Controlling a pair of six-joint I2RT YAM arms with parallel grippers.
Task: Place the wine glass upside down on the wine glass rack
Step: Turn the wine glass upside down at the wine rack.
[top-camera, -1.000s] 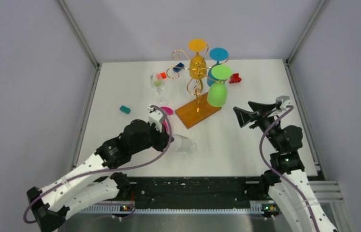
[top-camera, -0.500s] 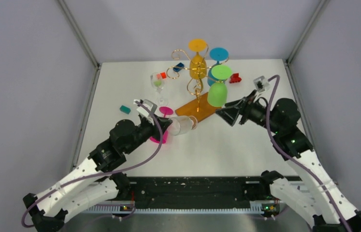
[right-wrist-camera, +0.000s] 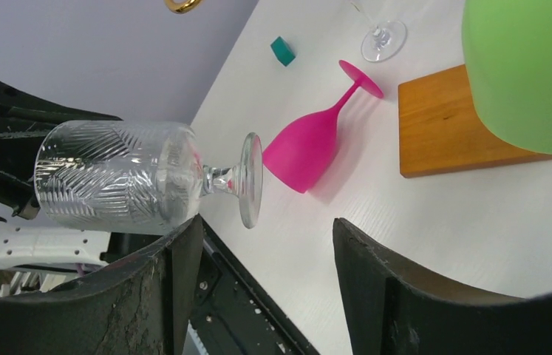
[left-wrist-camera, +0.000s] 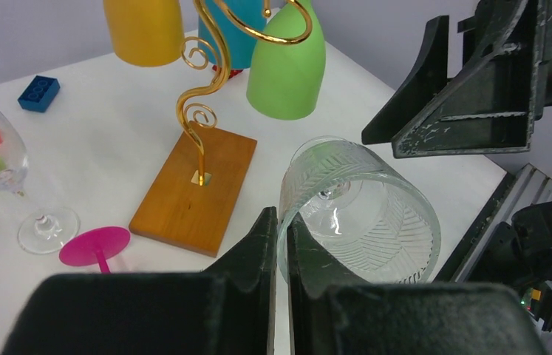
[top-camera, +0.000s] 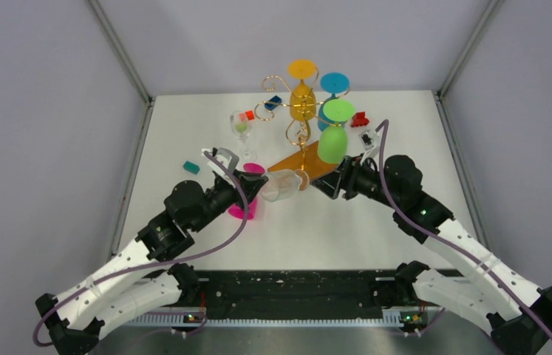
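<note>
Left hand [left-wrist-camera: 281, 222] pinched on the rim of the clear wine glass [left-wrist-camera: 354, 214], held sideways above the tabletop [top-camera: 346, 229]. Its foot points at the right hand [top-camera: 326, 183], which is spread wide and just short of the foot. Just behind stands the wine glass rack [left-wrist-camera: 191, 188], with a green glass [top-camera: 332, 144] hanging inverted on it.

Overhead view; opposed wrist cameras sharing glass [left-wrist-camera: 361, 214]

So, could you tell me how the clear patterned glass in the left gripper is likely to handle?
Probably fragile: the clear glass has a thin stem. Pinched only at its rim by the left gripper, it may slip or pivot. Laid sideways, its round bowl would likely roll.
</note>
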